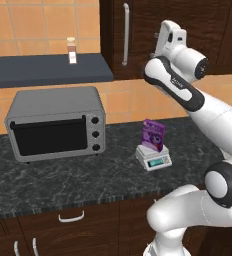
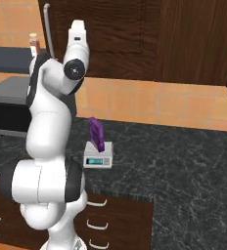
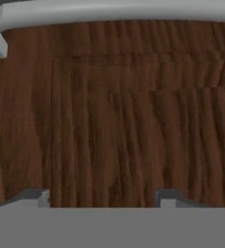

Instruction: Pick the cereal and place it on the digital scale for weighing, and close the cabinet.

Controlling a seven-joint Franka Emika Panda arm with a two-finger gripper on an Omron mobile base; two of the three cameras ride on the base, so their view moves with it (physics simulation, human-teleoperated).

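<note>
- Several curved silver pulls (image 1: pixel 71 217) mark the dark wood drawers under the near edge of the black speckled stone counter (image 1: pixel 78 182).
- Small light grey square digital scale (image 1: pixel 153 157) sits on that counter, display facing forward, just right of the toaster oven and apart from it.
- Small flat purple cereal box (image 1: pixel 153 135) stands upright on the scale's platform, tilted slightly; from the right base view it shows edge-on (image 2: pixel 97 134).
- Big grey toaster oven (image 1: pixel 56 123) with a dark glass door and three knobs stands at the left on the counter.
- Dark shelf (image 1: pixel 48 69) above the oven carries a small bottle (image 1: pixel 72 50) with a pale cap.
- White arm reaches up and back over the counter; the two-finger gripper (image 3: pixel 102 196) is pressed close to the dark brown wooden wall cabinet (image 1: pixel 188 35), its door face flush with the neighbouring panels.
- Fingertips (image 3: pixel 36 197) stand spread wide, nothing between them, wood grain directly ahead.
- Long silver bar handle (image 1: pixel 125 34) runs vertically on the door, left of the hand.
</note>
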